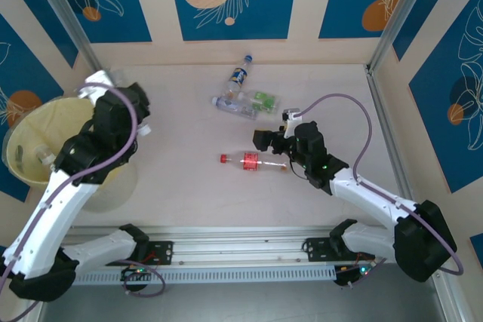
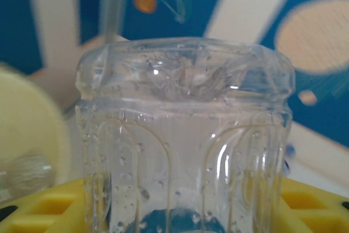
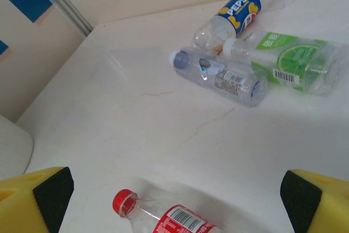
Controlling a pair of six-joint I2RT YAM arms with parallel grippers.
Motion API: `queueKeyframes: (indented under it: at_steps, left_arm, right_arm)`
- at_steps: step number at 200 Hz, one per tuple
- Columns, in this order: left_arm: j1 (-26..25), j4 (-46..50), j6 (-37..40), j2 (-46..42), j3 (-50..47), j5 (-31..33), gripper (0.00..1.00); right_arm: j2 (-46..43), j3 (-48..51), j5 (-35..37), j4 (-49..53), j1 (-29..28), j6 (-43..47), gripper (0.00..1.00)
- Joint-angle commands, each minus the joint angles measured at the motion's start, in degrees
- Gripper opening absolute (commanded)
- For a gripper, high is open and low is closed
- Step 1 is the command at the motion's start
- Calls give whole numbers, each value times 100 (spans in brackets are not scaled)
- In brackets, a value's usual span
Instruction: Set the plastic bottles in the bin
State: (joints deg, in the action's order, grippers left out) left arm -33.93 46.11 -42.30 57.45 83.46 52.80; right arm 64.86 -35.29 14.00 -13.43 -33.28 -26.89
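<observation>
**Q:** What is your left claw doing?

**A:** My left claw (image 2: 180,214) is closed partway around a clear bottle (image 2: 185,135). My yellow fingers (image 2: 313,205) sit on either side of the bottle, and its ribbed, dented end points away from my wrist.

**Q:** And where is that, next to the bin?

**A:** It's close by the bin (image 1: 30,133), at the left edge of the tabletop (image 1: 181,179). From above, my left arm crosses the bin's right side. From the wrist, the bin's pale yellow wall is just to the left of the bottle. I cannot tell whether the bottle is over the opening or just beside the rim. A few small things lie inside the bin, but they are too small to name.

**Q:** Your right claw?

**A:** My right claw (image 3: 177,189) is spread wide and holds nothing. It hangs above a red-label bottle (image 3: 163,219), which lies on its side near the middle of the tabletop with its red cap to the left.

**Q:** Anything beyond that?

**A:** Three more bottles lie in a cluster toward the back wall, touching or nearly so. The nearest is a blue-capped bottle (image 3: 221,77). A green-label bottle (image 3: 289,61) is beside it on the right, and a blue-label bottle (image 3: 235,15) is behind them both.
</observation>
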Motion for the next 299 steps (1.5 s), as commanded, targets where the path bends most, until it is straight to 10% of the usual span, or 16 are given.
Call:
queueKeyframes:
  at_steps: [1, 42, 119, 152, 187, 230, 299]
  left_arm:
    - [36, 699, -1666, -295, 98, 1868, 0]
    - [506, 1345, -3096, -583, -55, 2992, 0]
    - [2326, 1155, -4095, -641, -810, 1359, 0]
    - [2803, 1356, -4508, -531, -995, 654, 18]
    - [2851, 1207, -4313, -732, -1243, 439, 65]
    - [2875, 1059, -3911, -893, -1177, 584, 99]
    - [2877, -68, -1725, -503, -739, -409, 100]
  right_arm:
    - [116, -319, -186, -123, -22, 66, 100]
    - [238, -439, -327, -37, -24, 9, 100]
    - [308, -378, -458, -22, -43, -81, 100]
    - [230, -342, -373, 94, -39, -70, 100]
    - [236, -311, -314, 121, -41, -70, 100]
    - [325, -390, -321, 223, -47, -83, 100]
    - [61, -250, 605, 873, 29, -1578, 100]
